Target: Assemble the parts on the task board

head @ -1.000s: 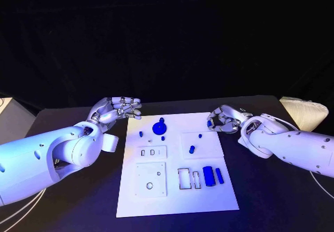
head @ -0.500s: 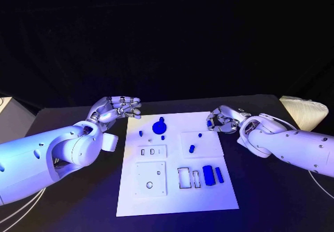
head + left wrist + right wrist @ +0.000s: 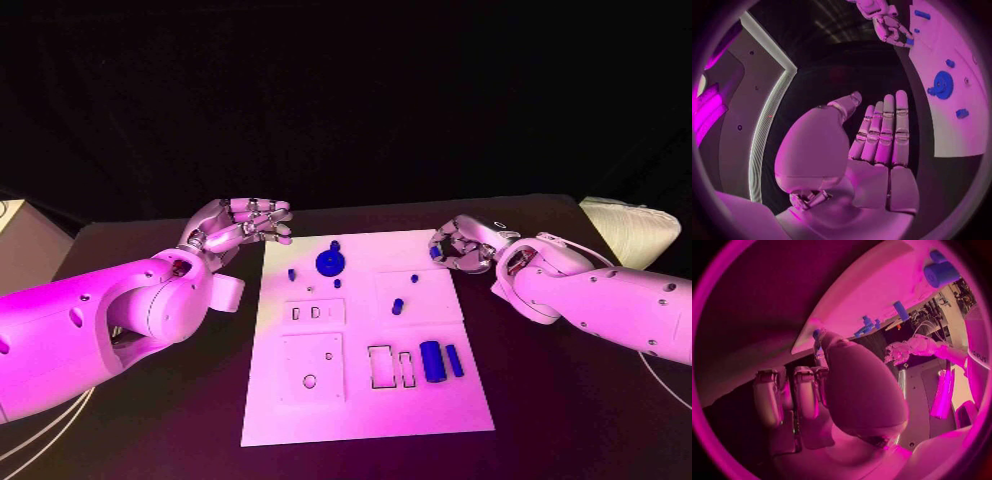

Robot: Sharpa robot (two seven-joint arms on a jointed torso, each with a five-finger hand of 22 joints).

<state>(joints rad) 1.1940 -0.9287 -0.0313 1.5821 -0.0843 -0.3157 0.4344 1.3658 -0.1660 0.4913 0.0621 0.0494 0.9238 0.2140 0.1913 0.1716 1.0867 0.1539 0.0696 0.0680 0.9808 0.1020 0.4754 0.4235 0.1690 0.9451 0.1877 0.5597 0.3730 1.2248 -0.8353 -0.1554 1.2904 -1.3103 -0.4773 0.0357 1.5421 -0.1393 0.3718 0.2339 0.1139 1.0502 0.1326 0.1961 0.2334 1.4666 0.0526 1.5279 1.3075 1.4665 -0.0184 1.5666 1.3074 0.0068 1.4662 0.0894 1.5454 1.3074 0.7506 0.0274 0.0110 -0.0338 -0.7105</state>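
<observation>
Task board [image 3: 361, 400]: white rectangular plate, centre of black table [image 3: 577, 420], with rectangular cutouts and small blue parts [image 3: 431, 359], round one [image 3: 330, 264] near far end. Left hand [image 3: 238, 222] beside far-left corner, fingers straight, together, empty. Right hand [image 3: 464, 245] at far-right edge, pinching a blue part [image 3: 436, 252].

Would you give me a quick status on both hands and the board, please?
Left hand open beside the task board, holding nothing. Right hand at the board's far right corner, pinching a small blue part. Nothing in the way.

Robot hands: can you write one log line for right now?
left hand: open, off task board | right hand: pinching small blue part at board's edge
</observation>
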